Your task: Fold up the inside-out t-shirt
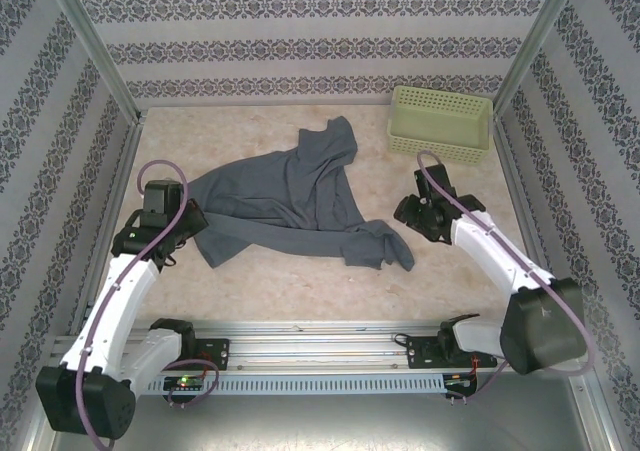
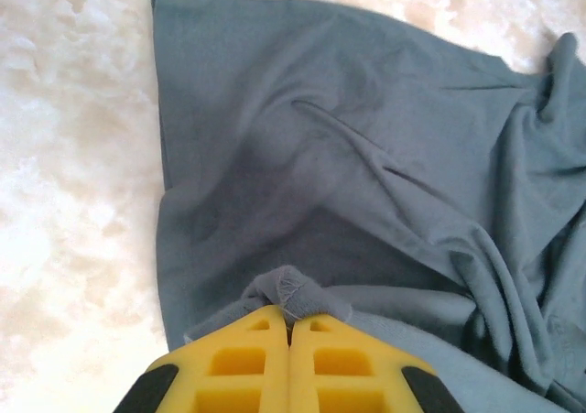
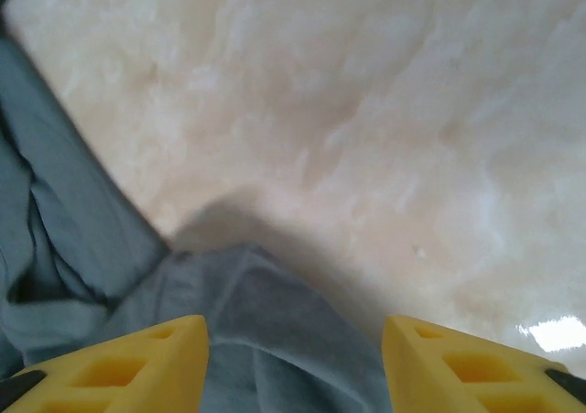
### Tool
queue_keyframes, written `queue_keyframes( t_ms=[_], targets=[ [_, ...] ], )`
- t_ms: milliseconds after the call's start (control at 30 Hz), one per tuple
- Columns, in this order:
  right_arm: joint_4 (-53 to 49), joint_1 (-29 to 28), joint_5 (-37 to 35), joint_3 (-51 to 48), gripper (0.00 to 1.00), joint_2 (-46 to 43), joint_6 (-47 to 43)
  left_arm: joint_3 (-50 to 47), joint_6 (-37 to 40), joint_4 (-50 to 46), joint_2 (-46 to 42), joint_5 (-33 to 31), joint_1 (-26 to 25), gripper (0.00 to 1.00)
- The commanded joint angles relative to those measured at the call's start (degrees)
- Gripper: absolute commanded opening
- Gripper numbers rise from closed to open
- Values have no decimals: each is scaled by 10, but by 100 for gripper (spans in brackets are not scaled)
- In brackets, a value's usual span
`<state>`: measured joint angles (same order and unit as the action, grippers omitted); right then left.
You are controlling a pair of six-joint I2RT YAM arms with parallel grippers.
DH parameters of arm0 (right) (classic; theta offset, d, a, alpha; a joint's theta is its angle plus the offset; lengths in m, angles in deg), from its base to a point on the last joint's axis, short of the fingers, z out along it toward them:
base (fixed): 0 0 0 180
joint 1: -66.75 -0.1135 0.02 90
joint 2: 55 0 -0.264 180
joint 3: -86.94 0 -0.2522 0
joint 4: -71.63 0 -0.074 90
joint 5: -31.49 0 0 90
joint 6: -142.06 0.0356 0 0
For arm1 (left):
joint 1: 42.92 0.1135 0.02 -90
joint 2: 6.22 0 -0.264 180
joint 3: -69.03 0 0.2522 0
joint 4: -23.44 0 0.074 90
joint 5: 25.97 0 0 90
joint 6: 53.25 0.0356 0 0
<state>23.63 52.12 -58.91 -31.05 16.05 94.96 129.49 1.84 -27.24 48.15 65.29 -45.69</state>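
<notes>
t-shirt (image 1: 290, 196) crumpled, long axis left-right, one flap pointing far. left end effector (image 2: 291, 320) clenched on its left edge; right end effector (image 3: 295, 340) released, low over right end.

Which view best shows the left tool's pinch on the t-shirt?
Left wrist: the left tool is shut on a tuft of the t-shirt. Top external shows that tool at the shirt's edge, pinch hidden. Right wrist shows other fabric under the open right tool.
</notes>
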Motion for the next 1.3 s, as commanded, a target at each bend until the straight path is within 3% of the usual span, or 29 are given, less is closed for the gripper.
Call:
queue_keyframes(
  t_ms=[0, 200, 500, 667, 733, 900, 1100, 1267],
  targets=[
    [-44, -15, 16, -53, 54, -56, 4, 5, -4, -29, 12, -9, 19, 0],
    [-37, -45, 16, -129, 53, -87, 61, 9, 2, -30, 15, -7, 43, 0],
    [19, -69, 28, -119, 49, 28, 59, 7, 4, -30, 16, -3, 59, 0],
    [5, -79, -7, -88, 42, 52, 47, 7, 2, -30, 14, -2, 67, 0],
    [5, -74, -11, -84, 35, 53, 39, 10, 1, -32, 13, -2, 72, 0],
    [-10, -63, -4, -62, 1, 46, 19, 28, -4, -34, 6, 1, 86, 0],
    [-76, -27, 4, -1, 0, -37, -11, 94, -3, -27, 19, 22, 124, 0],
    [-112, 7, 24, 60, 0, -86, -29, 145, -9, 3, 51, 29, 127, 0]
  ],
)
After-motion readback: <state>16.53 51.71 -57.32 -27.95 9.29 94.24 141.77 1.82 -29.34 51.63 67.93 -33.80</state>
